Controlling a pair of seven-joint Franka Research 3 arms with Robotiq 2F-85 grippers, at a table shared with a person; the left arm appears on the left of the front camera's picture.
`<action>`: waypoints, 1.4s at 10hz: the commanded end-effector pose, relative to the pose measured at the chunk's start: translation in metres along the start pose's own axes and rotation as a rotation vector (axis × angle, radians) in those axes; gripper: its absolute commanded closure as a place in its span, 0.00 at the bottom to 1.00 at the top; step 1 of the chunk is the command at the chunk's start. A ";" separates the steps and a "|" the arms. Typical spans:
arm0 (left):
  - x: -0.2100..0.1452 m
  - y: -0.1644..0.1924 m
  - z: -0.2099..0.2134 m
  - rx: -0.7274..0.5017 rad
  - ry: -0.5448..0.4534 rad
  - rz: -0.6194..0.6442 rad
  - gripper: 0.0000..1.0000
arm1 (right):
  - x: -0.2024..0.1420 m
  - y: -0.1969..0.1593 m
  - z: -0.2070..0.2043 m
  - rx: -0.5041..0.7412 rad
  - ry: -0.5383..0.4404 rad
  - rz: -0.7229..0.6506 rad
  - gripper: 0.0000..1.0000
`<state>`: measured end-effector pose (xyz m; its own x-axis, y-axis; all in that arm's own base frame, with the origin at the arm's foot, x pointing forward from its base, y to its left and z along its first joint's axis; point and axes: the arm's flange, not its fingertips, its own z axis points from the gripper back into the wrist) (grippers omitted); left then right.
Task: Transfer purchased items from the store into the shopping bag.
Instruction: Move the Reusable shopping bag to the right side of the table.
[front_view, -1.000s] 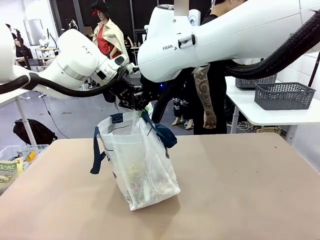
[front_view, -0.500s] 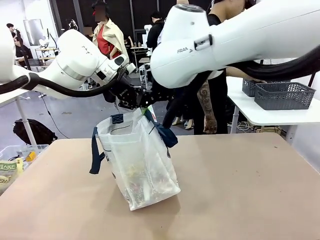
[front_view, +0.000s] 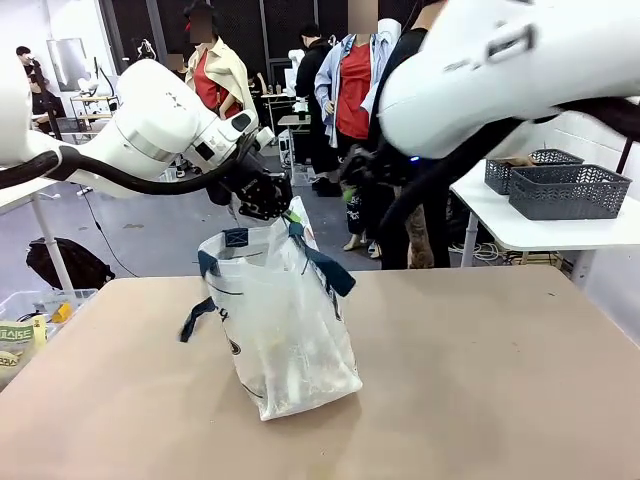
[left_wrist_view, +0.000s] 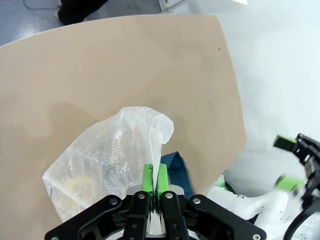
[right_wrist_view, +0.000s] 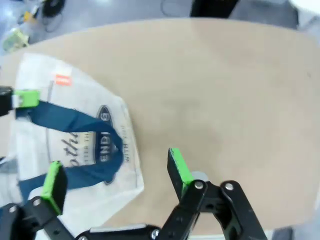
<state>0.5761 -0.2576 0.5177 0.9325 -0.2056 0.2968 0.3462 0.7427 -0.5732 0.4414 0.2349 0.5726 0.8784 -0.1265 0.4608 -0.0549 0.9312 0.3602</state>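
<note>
The bag (front_view: 285, 320) stands on the bench (front_view: 480, 380), a tall tote of crinkled, translucent white woven plastic with navy strap handles and a dark oval print low on its side; pale and yellowish items (front_view: 275, 375) show dimly through its wall near the bottom, too blurred to tell apart. The left end effector (front_view: 268, 205) is clenched on the bag's upper rim, its green pads pressed together with a fold of the white plastic pinched between them, and the bag stands slightly tilted in that hold. The left wrist view looks straight down the fingers (left_wrist_view: 147, 178) at the gathered plastic (left_wrist_view: 115, 155), showing its fine woven grain and a yellowish shape inside, with a bit of navy strap just beside the pads and the smooth tan bench beyond. The right end effector (right_wrist_view: 115, 175) is released, its green-padded fingers spread wide with nothing between them, held above the bench and just beside the bag. Its wrist view shows the bag (right_wrist_view: 75, 150) from above: a navy strap across the white side, the oval print with white lettering, and a small orange tag near the rim. In the front view a white side table (front_view: 540, 225) behind carries dark grey lattice baskets (front_view: 570, 190).
</note>
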 end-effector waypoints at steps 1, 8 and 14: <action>-0.002 0.002 0.002 0.026 -0.010 -0.004 1.00 | -0.004 -0.066 0.038 -0.053 0.000 -0.181 0.00; -0.004 -0.010 0.020 0.085 -0.023 -0.057 1.00 | -0.019 -0.213 0.043 -0.172 0.143 -0.466 0.00; -0.061 -0.014 0.180 0.218 -0.286 0.099 1.00 | -0.021 -0.216 0.063 -0.185 0.091 -0.450 0.00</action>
<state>0.5156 -0.1552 0.6379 0.8802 -0.0402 0.4730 0.2861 0.8400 -0.4611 0.4040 0.0143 0.5373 0.8323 -0.5093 0.2187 0.4185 0.8362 0.3545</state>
